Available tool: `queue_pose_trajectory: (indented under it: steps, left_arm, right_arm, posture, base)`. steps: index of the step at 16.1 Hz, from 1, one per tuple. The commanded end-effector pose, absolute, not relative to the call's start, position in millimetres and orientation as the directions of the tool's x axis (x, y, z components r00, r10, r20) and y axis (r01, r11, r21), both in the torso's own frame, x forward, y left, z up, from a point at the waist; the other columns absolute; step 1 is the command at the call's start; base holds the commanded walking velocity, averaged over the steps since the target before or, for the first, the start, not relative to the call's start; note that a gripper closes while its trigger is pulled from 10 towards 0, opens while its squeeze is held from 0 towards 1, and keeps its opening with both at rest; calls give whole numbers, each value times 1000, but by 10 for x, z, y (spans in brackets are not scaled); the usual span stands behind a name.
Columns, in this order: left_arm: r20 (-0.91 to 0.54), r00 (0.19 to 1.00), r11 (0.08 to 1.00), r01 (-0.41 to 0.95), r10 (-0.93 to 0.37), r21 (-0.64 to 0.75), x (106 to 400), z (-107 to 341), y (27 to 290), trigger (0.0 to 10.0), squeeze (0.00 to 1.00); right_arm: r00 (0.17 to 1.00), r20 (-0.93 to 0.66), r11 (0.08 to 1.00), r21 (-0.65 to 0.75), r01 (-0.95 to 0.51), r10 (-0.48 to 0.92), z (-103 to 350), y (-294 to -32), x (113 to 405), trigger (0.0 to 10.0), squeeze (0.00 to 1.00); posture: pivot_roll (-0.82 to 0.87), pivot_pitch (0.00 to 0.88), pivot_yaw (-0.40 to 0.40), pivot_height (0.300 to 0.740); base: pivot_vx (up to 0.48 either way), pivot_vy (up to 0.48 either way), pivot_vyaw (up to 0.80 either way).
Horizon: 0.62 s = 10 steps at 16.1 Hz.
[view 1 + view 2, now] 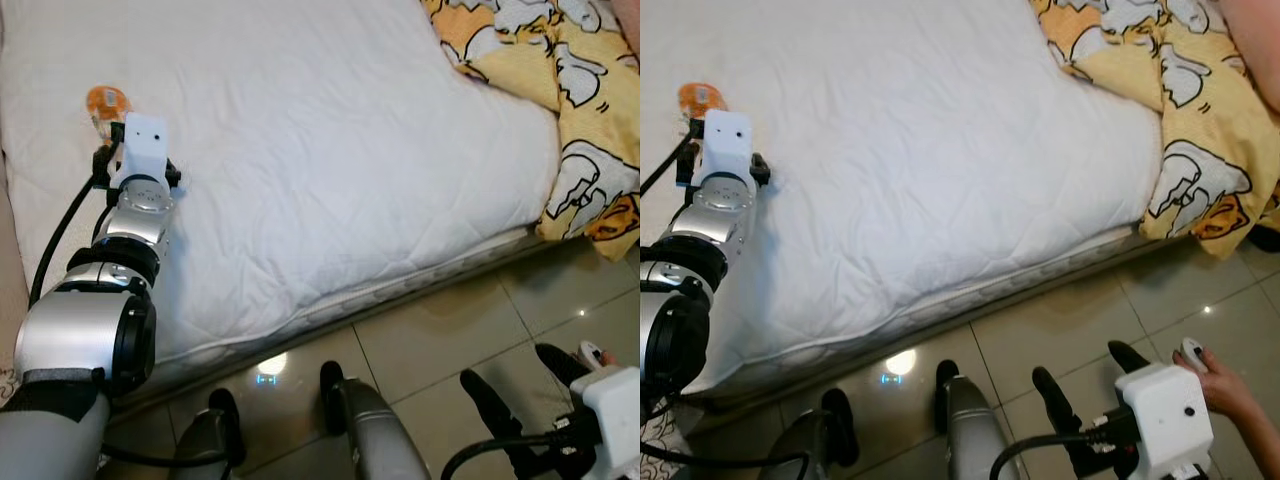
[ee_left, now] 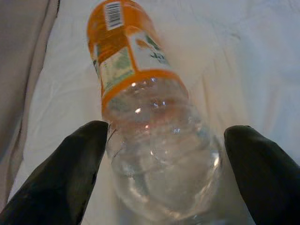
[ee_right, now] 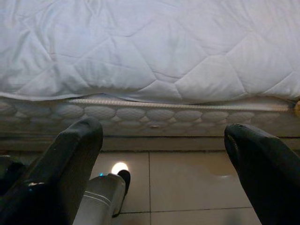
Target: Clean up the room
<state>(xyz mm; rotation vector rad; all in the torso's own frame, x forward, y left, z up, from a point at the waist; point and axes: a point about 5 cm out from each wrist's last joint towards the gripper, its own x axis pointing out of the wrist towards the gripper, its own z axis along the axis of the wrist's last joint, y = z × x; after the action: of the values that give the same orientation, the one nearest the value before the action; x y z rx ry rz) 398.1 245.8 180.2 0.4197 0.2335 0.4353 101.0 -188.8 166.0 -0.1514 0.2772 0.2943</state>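
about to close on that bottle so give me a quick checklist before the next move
1. Clear plastic bottle with orange label lies between the left gripper fingers: ok.
2. Left gripper open: ok.
3. Fingers touching the bottle: cannot tell.
4. Bottle rests on the white quilted mattress, away from the yellow patterned blanket: ok.
5. Right gripper open and empty, high over the tiled floor: ok.
6. Person's hand beside the right arm: not ok.

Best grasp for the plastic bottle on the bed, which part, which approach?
Take the clear plastic bottle across its clear body, just below the orange label. It lies on its side on the white mattress, so come along its length, as the left gripper is doing: its fingers are open and straddle the body. The smooth round wall may slip, so close squarely.
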Motion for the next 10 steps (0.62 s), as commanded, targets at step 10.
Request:
queue_pose_trajectory:
  steps: [10]
  left_arm:
    - [-202,929,930,-251,309,269,4068,1849,2227,0,0]
  right_arm:
    - [917,-308,955,-75,-287,252,1669,-1794,1162,10000,0]
  posture:
    - [-517,323,-94,740]
  base:
    - [0,0,0]
